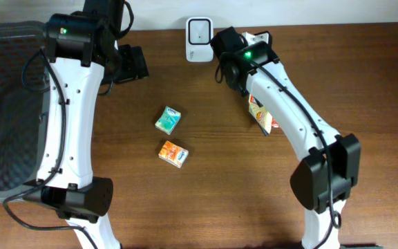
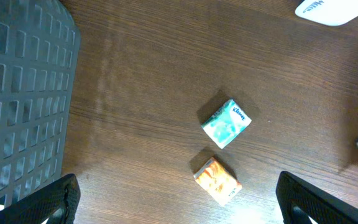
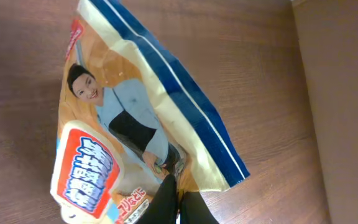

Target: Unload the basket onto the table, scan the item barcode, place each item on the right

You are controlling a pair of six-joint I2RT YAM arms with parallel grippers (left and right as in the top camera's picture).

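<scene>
Wooden bench (image 1: 206, 207), scanner (image 1: 199, 31) at far edge. Right claw (image 3: 179, 208) clenched on snack bag (image 3: 135, 118) near scanner. Bag looks light, floppy, slippery, so pinch its sealed edge. Left claw (image 2: 179, 202) released, empty

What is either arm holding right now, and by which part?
The right jaws pinch one edge of the glossy orange-and-blue plastic snack bag, beside its red label. The left jaws stand open, holding nothing.
</scene>
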